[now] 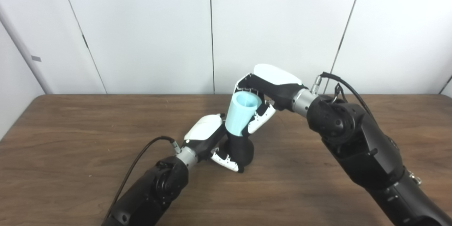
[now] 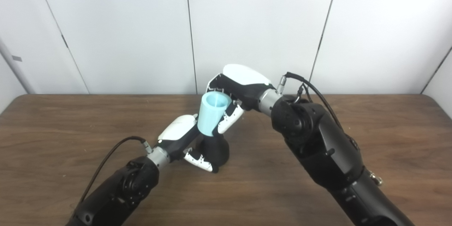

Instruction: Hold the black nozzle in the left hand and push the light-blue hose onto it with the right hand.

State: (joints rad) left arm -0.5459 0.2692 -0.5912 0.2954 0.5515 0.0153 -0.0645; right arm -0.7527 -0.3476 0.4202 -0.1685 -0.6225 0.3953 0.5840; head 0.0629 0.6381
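The black nozzle stands near the middle of the wooden table. My left hand is shut on it from the left, fingers wrapped around its lower body. The light-blue hose, a short tapered tube with its open end up, sits on top of the nozzle, tilted slightly right. My right hand is shut on the hose from behind and the right. The same shows in the right eye view: nozzle, hose, left hand, right hand. The joint between hose and nozzle is partly hidden by fingers.
A white panelled wall rises behind the table's far edge. My right forearm crosses the table's right half, my left forearm comes in at the lower left with a black cable.
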